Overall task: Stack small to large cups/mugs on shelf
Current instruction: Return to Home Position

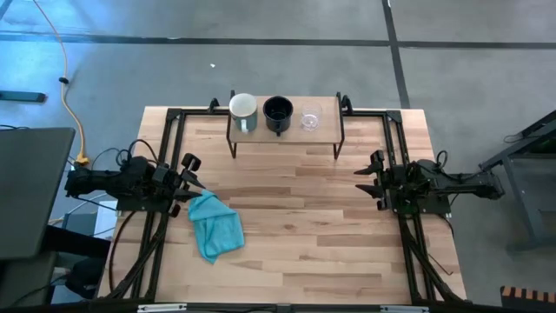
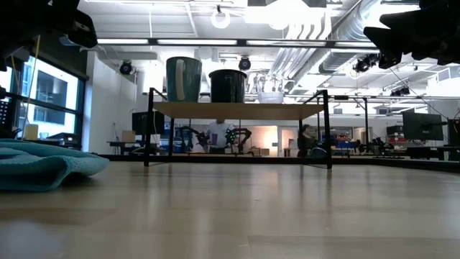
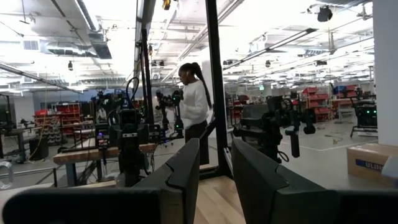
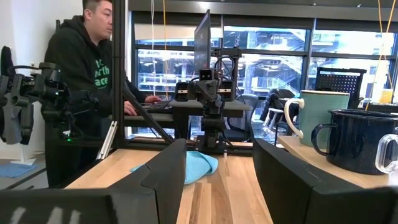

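The shelf stands at the table's far edge on thin dark legs. On its top, side by side, stand the grey-green mug at the left, the black mug in the middle and the clear glass cup at the right, each on its base. None sits inside another. My left gripper is open and empty at the table's left side. My right gripper is open and empty at the right side. The right wrist view shows the grey-green mug, the black mug and the glass's edge.
A crumpled teal cloth lies on the table close to my left gripper, toward the near edge. Dark frame rails run along the table's left and right sides. People stand in the room beyond the table.
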